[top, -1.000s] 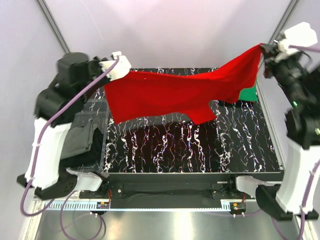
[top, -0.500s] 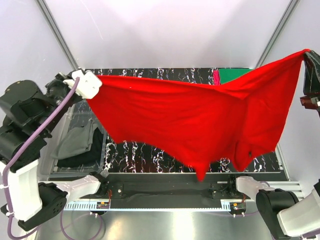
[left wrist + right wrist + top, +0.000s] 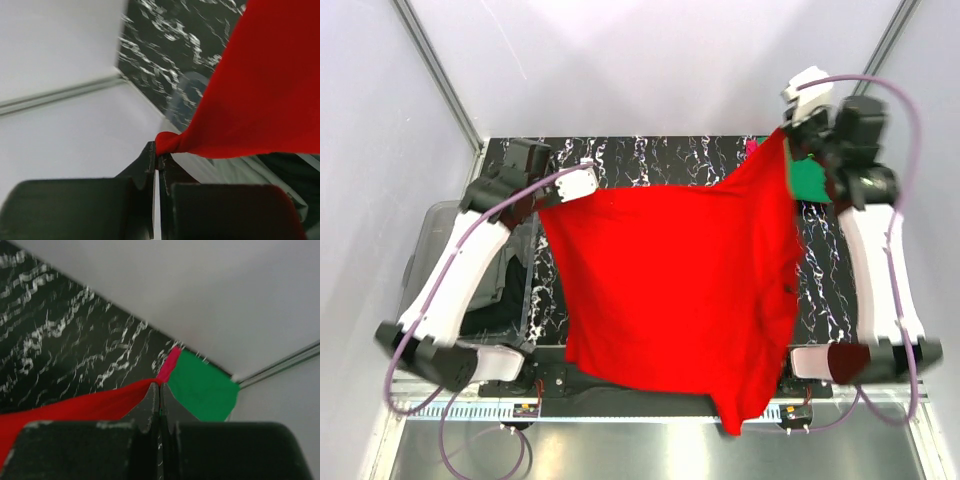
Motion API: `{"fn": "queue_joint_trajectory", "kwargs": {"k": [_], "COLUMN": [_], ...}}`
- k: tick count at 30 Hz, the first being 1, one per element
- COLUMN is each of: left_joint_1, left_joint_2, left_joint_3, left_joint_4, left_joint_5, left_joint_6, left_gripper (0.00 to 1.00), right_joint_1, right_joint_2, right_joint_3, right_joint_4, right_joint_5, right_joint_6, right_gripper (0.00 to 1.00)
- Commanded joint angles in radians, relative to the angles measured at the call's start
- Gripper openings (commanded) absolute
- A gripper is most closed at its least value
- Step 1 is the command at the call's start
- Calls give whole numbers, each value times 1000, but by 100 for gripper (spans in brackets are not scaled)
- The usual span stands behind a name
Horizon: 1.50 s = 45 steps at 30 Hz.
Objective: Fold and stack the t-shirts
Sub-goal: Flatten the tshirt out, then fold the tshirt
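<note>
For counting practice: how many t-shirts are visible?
3: red one, held by left gripper and right gripper; green one, folded, far right corner; pink one, beside it. The bin's grey cloth may be more.

I am working inside a robot test cell, a lab booth and no home. Plain pale wall panels (image 3: 650,60) are closing me in on three sides, held by bare metal frame posts (image 3: 438,72) rising at the far corners of the black marbled table (image 3: 650,158). Purple cables (image 3: 865,78) are looping along my white arms (image 3: 875,270), which are standing bolted at the table's near edge.
</note>
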Motion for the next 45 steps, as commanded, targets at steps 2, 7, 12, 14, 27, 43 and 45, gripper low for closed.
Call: {"fn": "queue_joint_trajectory", "kwargs": {"k": [2, 7, 12, 14, 27, 43, 45], "left_joint_1": [107, 133, 155, 170, 238, 204, 190], "left_joint_2": [117, 407, 636, 719, 989, 969, 937], "left_joint_3": [-55, 27, 202, 247, 525, 591, 557], "left_joint_4": [144, 170, 170, 173, 178, 244, 250], "left_joint_5": [82, 88, 87, 88, 47, 44, 47], "left_joint_6": [4, -24, -44, -44, -24, -39, -42], "left_gripper": [0, 0, 0, 0, 0, 0, 0], "right_joint_1": [0, 2, 0, 2, 12, 28, 32], "right_joint_2": [73, 380, 714, 796, 1284, 1182, 1128], "right_joint_3": [-130, -100, 145, 228, 871, 804, 744], "right_joint_4": [216, 310, 327, 327, 217, 223, 221], "right_joint_5": [-53, -60, -67, -58, 3, 5, 3], "right_joint_6": [-69, -96, -107, -109, -61, -55, -58], "right_gripper": [0, 0, 0, 0, 0, 0, 0]}}
